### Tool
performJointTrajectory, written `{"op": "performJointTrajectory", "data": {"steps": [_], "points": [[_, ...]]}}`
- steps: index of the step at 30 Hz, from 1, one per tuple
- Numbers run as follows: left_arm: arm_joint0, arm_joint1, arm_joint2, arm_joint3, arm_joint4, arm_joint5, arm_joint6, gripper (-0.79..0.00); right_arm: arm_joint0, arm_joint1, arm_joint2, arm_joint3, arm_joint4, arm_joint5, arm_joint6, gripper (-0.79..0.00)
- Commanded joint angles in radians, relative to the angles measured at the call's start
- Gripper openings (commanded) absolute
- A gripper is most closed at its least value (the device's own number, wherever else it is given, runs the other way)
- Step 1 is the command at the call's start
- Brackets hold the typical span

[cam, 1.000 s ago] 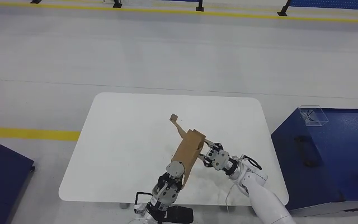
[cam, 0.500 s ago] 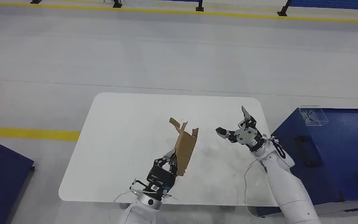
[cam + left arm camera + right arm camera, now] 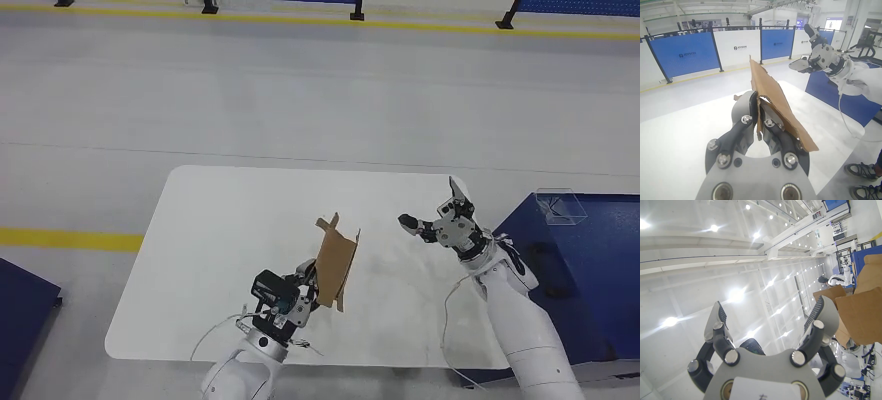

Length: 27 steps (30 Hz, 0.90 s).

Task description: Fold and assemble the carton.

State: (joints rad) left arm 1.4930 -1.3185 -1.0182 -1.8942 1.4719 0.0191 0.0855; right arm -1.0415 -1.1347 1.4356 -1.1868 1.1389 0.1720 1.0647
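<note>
A brown, partly folded carton (image 3: 336, 263) is held up above the white table (image 3: 220, 260), tilted, with a small flap at its far top corner. My left gripper (image 3: 307, 285) is shut on the carton's near edge; in the left wrist view the fingers (image 3: 758, 106) pinch the cardboard (image 3: 776, 106) between them. My right gripper (image 3: 432, 208) hangs open to the right of the carton, apart from it, over the table's right side. It also appears in the left wrist view (image 3: 806, 49). In the right wrist view the open gripper (image 3: 770, 311) points at the ceiling, with the carton (image 3: 861, 313) beside it.
A blue cabinet (image 3: 570, 280) stands just right of the table, with a clear plastic tray (image 3: 560, 205) on its top. A person's shoes (image 3: 861, 170) are on the floor by the table's near right corner. Blue fence panels (image 3: 683, 55) stand far behind.
The right gripper let go of the carton, opened, and swung away up and to the right. The left arm shifted left and turned, tilting the carton more upright in its grip.
</note>
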Motion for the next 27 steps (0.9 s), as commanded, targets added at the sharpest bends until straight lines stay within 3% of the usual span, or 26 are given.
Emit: {"op": "performJointTrajectory", "data": {"steps": [1,7,13,19,27], "points": [[0.004,-0.005,-0.001,-0.001,-0.096,0.003,-0.047,-0.785,-0.004,0.003,0.000,-0.027,-0.039,-0.014,0.030,0.000],[-0.045,-0.026,-0.078,-0.021,-0.885,-0.066,-0.387,-0.785,0.036,0.017,0.026,0.016,-0.112,-0.065,0.184,0.000],[-0.101,-0.024,-0.187,0.083,-1.499,-0.092,-0.695,-0.785,0.058,0.028,0.058,0.036,-0.138,-0.122,0.294,0.000],[-0.162,-0.023,-0.225,0.218,-1.827,0.004,-0.871,-0.785,0.057,0.036,0.032,0.038,-0.192,-0.052,0.377,0.000],[-0.225,-0.022,-0.194,0.332,-1.969,0.147,-0.998,-0.785,0.021,0.045,-0.020,-0.017,-0.228,0.008,0.471,0.000]]}}
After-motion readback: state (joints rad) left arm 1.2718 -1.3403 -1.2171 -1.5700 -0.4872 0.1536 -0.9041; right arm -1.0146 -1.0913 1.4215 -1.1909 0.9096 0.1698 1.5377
